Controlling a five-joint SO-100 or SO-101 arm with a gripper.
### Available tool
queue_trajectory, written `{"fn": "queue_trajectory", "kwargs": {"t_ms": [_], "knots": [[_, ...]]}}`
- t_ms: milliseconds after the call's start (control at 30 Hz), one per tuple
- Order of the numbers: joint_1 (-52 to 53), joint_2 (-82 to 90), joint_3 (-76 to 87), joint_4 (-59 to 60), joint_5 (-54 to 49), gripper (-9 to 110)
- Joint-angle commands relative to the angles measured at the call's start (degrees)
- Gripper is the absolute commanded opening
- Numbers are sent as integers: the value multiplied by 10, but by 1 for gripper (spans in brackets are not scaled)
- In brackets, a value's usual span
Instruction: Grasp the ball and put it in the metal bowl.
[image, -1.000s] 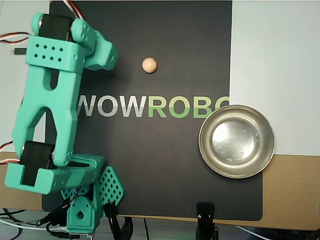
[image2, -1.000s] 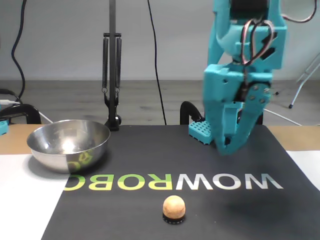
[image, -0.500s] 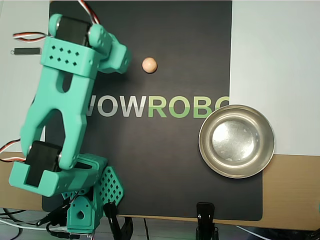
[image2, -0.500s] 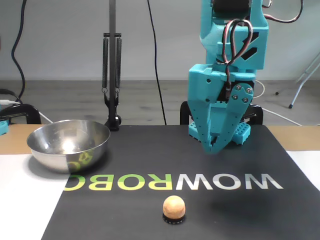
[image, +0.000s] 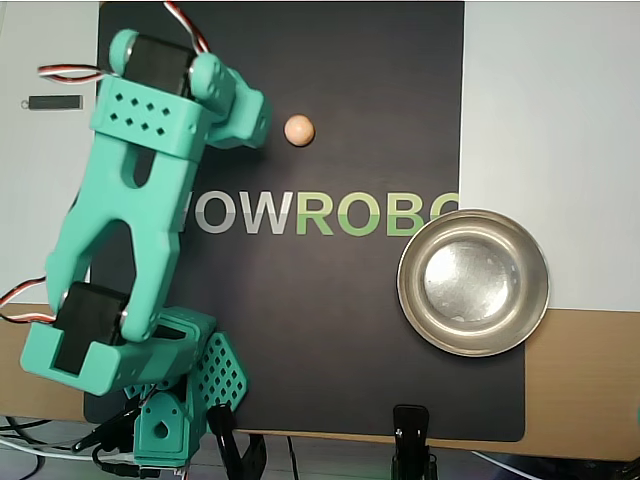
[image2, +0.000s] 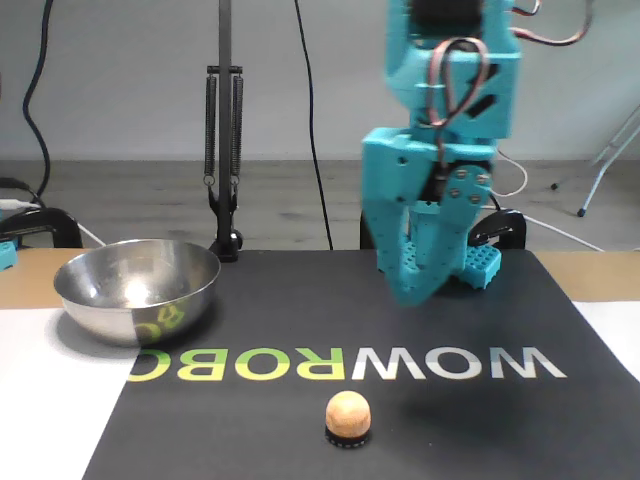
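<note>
The ball (image: 298, 130) is a small tan sphere on the black mat above the logo. In the fixed view the ball (image2: 348, 410) rests on a small dark ring near the front. The metal bowl (image: 408, 300) stands at the mat's right edge, empty. In the fixed view the bowl (image2: 110, 312) is at the left. My teal gripper (image: 248, 122) is just left of the ball in the overhead view. In the fixed view the gripper (image2: 412, 292) hangs above the mat, behind and right of the ball, jaws together and empty.
A black mat (image: 330, 340) with a WOWROBO logo lies on white paper and a wooden table. Black clamps (image: 411, 440) grip the mat's near edge. A small dark stick (image: 52, 102) lies at the left. A spring-arm stand (image2: 223, 120) rises behind the bowl.
</note>
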Motion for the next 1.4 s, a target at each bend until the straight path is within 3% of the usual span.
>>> {"fn": "queue_trajectory", "kwargs": {"t_ms": [0, 933, 1200, 1367], "knots": [[7, 4, -21, -4, -23, 1], [73, 1, -20, -5, -23, 0], [91, -18, -21, -62, -22, 1], [104, -35, -30, -63, -23, 20]]}}
